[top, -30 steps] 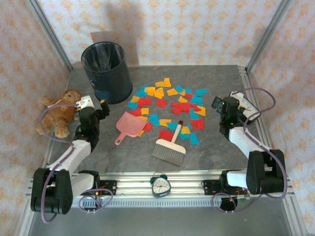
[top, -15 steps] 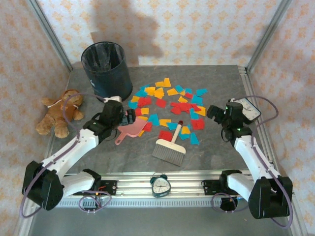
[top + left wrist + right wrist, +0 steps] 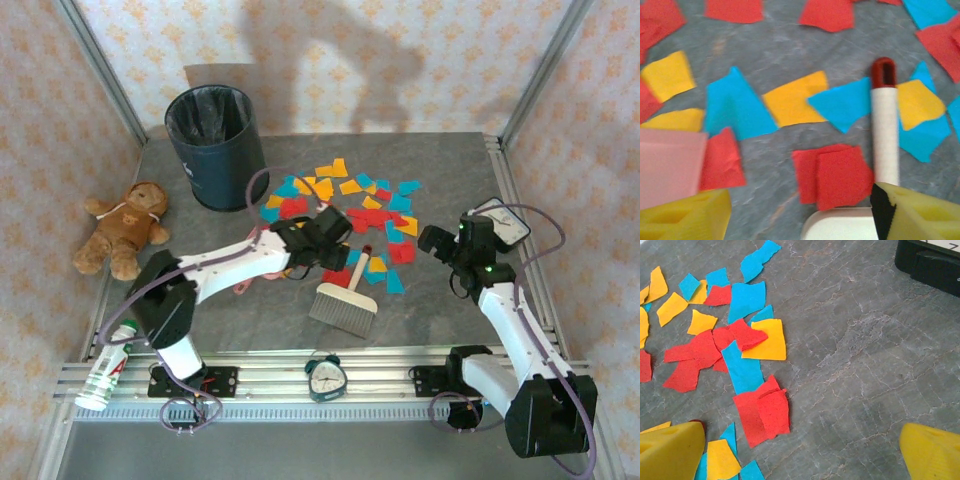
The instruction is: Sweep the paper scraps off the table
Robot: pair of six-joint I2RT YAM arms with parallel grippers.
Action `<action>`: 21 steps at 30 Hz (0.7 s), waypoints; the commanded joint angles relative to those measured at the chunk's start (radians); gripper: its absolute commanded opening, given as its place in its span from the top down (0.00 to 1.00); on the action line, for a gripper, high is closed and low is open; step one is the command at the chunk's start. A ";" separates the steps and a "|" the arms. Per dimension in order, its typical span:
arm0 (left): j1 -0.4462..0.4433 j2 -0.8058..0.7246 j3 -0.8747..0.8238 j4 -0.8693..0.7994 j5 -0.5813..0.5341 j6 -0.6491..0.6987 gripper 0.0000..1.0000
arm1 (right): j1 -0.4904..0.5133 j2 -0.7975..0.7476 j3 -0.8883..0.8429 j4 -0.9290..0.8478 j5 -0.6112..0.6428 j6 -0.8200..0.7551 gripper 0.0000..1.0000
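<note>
left gripper (image 3: pixel 800 212) hangs over the white plastic, red-tipped brush handle (image 3: pixel 885 135), jaws apart, evidently positioned to take it. right gripper (image 3: pixel 800 452) hovers nearby, jaws wide. red, yellow and blue paper scraps (image 3: pixel 375 215) lie strewn across the middle of the dark grey stone-patterned table (image 3: pixel 430 310).
</note>
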 commanded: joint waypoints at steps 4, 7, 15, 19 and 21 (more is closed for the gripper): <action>-0.064 0.130 0.142 -0.089 0.021 0.019 0.40 | 0.004 -0.014 -0.005 -0.041 0.048 0.019 0.01; -0.070 0.203 0.177 -0.097 0.054 0.011 0.46 | 0.003 -0.014 -0.007 -0.046 0.056 0.013 0.01; -0.093 0.302 0.230 -0.118 0.085 0.008 0.51 | 0.004 -0.015 -0.008 -0.049 0.061 0.014 0.01; -0.095 0.338 0.240 -0.113 0.102 0.009 0.54 | 0.004 -0.015 -0.008 -0.051 0.057 0.018 0.01; -0.096 0.348 0.244 -0.117 0.111 0.013 0.55 | 0.004 -0.015 -0.008 -0.052 0.059 0.018 0.01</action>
